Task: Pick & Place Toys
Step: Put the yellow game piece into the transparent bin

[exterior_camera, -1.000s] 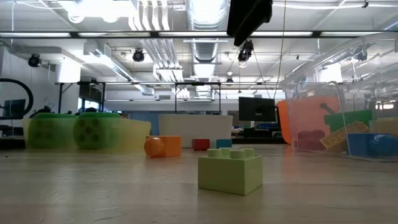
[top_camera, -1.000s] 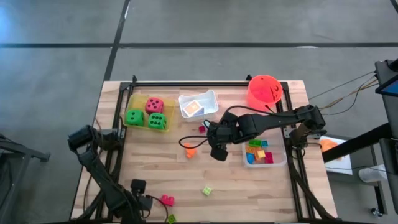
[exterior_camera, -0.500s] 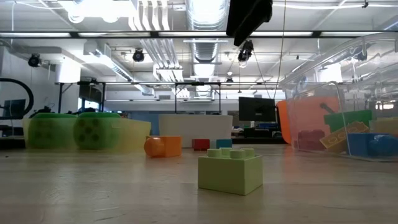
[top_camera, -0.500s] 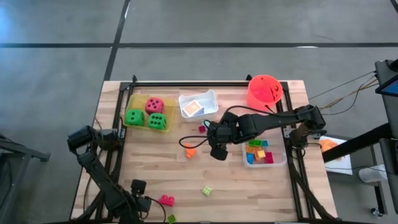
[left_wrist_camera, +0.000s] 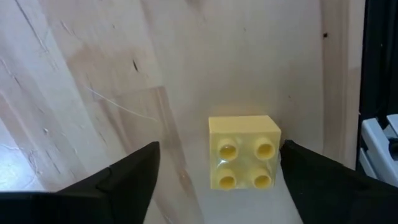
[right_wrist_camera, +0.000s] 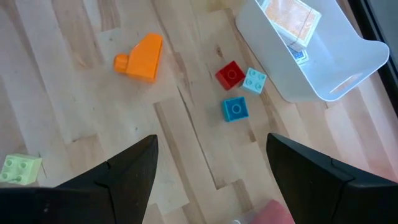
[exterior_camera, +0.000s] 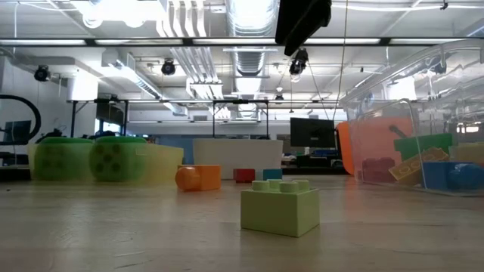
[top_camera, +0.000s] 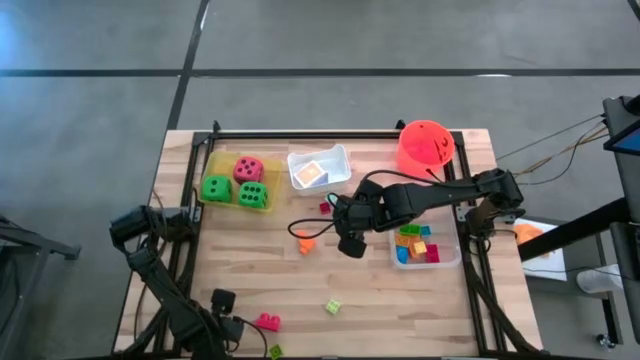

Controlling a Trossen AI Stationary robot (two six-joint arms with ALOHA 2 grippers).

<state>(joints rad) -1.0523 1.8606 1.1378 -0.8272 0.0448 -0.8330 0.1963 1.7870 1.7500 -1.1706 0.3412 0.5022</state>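
Two arms are seen from above. The right gripper (top_camera: 333, 228) is held over the table's middle, with an orange brick (top_camera: 304, 240) just beside it and three small bricks (top_camera: 326, 207) close by toward the white tray (top_camera: 341, 158). A clear tray (top_camera: 455, 255) of bricks lies on the near side of that arm; three dice (top_camera: 236, 181) rest in the yellow tray (top_camera: 210, 163), close together. The left gripper (top_camera: 220, 326) is at the near edge, next to a pink brick (top_camera: 268, 321).

From table height, a pale green brick (exterior_camera: 280, 207) is seen nearest, with the orange one behind it.

At the left wrist, a yellow brick (left_wrist_camera: 244, 151) is shown standing between the spread fingers (left_wrist_camera: 124, 180), ungripped.

At the right wrist, the fingers (right_wrist_camera: 134, 171) are spread with nothing between them; red, light blue and blue bricks lie ahead, beside the white tray holding cards (right_wrist_camera: 292, 22).
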